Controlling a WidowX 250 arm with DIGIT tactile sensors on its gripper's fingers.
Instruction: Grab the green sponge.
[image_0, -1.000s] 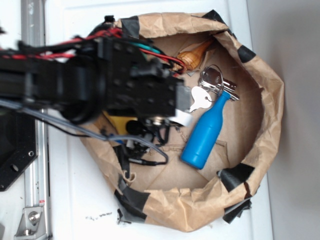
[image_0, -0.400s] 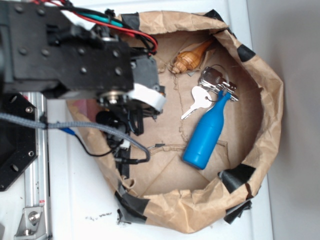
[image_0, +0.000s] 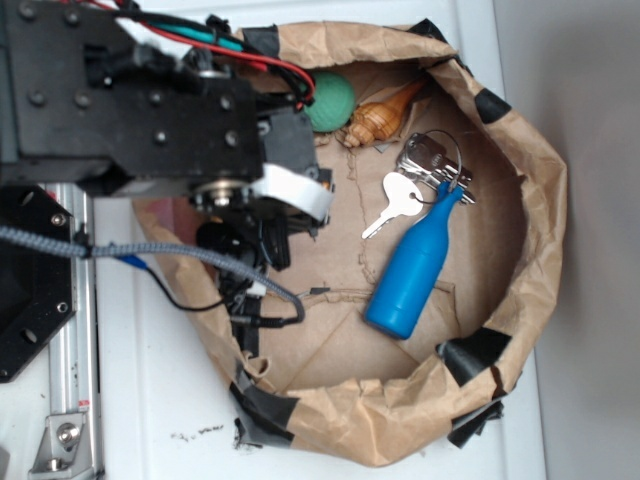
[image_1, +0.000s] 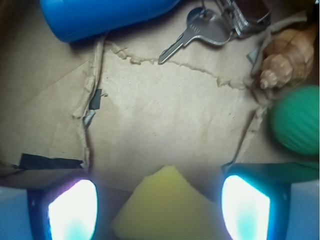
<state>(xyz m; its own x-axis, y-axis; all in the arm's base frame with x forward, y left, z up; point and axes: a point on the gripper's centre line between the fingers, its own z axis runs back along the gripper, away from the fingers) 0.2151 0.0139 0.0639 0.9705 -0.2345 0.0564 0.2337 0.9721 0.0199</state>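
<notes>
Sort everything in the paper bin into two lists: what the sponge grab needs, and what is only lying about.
Needed for the job:
green sponge, yellow foam below the fingers
gripper

Just lying about:
blue bottle
keys
seashell
green ball
paper bin

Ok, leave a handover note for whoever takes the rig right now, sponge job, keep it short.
Gripper: open, fingers above the sponge, which sits below them, low in the wrist view. No squeeze visible, so not grabbed yet.
Sponge: hidden under the arm in the exterior view, at the left side of the paper bowl.
Nearby, not wanted: green ball, shell, keys, blue bottle.
Left: lower, close on the sponge and lift.
</notes>
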